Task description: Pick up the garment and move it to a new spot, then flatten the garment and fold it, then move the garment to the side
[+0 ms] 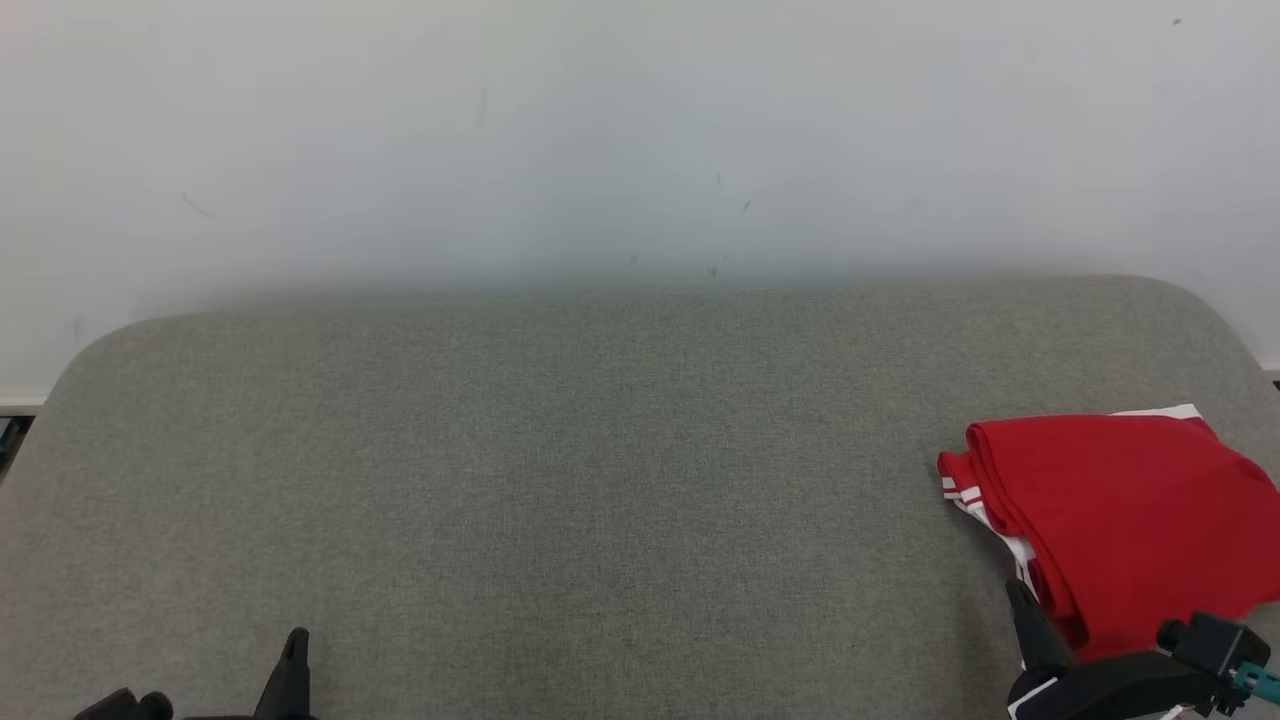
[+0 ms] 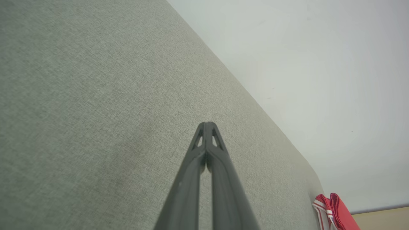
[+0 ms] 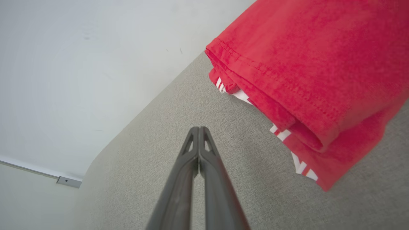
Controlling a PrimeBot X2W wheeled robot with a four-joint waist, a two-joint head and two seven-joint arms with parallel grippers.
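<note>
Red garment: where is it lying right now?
In the head view the folded red garment lies at the right edge of the grey padded surface, close beside the shut right gripper.

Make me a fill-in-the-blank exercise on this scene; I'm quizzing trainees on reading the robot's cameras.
1. The folded garment is mostly ____ in colour.
2. It lies on the robot's ____ side of the grey surface.
3. The right tool, beside the garment, is ____ and holds nothing.
Missing words: red; right; shut.

Garment [image 1: 1130, 520] cut by rt edge — corner behind right gripper [image 1: 1020, 596].
</note>
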